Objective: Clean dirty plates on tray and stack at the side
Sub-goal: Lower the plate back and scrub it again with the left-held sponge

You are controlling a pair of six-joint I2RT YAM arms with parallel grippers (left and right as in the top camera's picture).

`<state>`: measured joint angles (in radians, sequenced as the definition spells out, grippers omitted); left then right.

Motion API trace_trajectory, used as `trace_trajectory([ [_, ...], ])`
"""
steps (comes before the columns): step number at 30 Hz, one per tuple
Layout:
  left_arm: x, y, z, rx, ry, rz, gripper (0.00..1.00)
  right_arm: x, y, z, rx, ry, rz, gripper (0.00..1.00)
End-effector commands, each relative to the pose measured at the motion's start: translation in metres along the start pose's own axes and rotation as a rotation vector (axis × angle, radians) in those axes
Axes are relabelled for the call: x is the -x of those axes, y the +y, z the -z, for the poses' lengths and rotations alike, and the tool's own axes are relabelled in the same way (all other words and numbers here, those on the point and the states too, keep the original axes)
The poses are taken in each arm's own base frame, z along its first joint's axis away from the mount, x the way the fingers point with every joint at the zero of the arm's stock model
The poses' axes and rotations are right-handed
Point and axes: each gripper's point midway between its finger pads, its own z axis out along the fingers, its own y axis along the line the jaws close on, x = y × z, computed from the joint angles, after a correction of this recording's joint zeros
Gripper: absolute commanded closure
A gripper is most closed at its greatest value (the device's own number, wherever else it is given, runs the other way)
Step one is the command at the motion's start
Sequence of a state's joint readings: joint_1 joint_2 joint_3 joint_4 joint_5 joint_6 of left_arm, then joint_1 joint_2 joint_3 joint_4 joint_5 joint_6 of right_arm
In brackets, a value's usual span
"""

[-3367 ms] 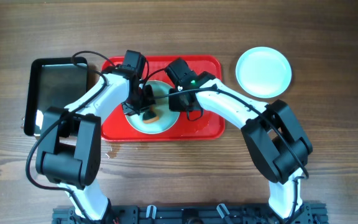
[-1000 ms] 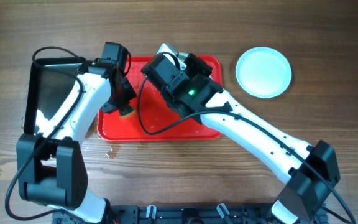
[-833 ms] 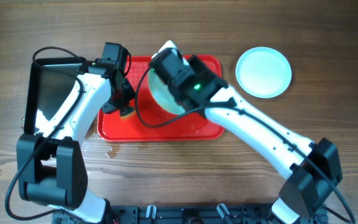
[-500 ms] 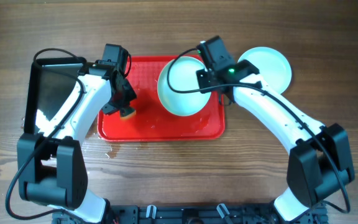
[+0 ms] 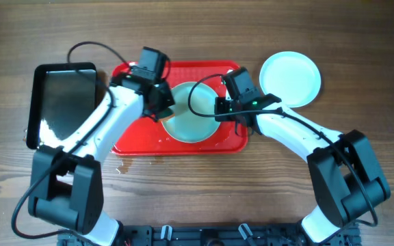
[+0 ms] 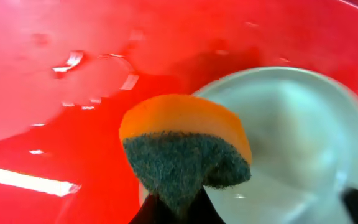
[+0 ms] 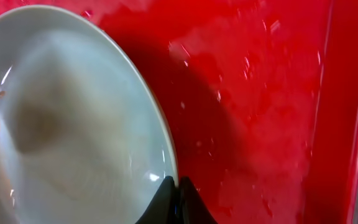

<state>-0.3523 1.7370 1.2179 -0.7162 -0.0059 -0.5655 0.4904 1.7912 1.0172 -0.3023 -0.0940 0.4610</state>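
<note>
Progress: one pale round plate [image 5: 290, 79] lies toward the table's [image 5: 361, 41] far right corner; right claw [image 7: 176, 185] pinches a second plate [image 5: 190, 124] on the red plastic tray [image 5: 217, 141], left claw [image 6: 176, 203] clamps an orange sponge [image 6: 185, 146].

Overhead is bright, even, sharp, with glare on the pan [image 5: 60, 96] at 9 o'clock; both wrist views blur, wet tray [image 6: 36, 124] glinting.
</note>
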Motion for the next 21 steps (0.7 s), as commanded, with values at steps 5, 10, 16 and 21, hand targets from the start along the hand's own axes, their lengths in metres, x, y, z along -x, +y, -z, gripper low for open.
trace_trajectory([
  [5, -0.013, -0.024, -0.020, -0.032, 0.019, -0.037, 0.96, -0.015, 0.023, -0.004, 0.101, 0.062, -0.029, 0.96],
  [10, -0.025, -0.023, -0.041, -0.018, 0.080, -0.043, 0.96, -0.020, 0.027, -0.004, 0.102, 0.076, -0.071, 0.96],
  [16, -0.038, -0.015, -0.064, 0.025, 0.136, -0.046, 0.96, -0.021, 0.027, -0.004, 0.100, 0.081, -0.088, 0.96],
  [21, -0.042, -0.006, -0.081, 0.072, 0.149, -0.048, 0.96, -0.024, 0.026, -0.004, 0.095, 0.090, -0.089, 0.96],
])
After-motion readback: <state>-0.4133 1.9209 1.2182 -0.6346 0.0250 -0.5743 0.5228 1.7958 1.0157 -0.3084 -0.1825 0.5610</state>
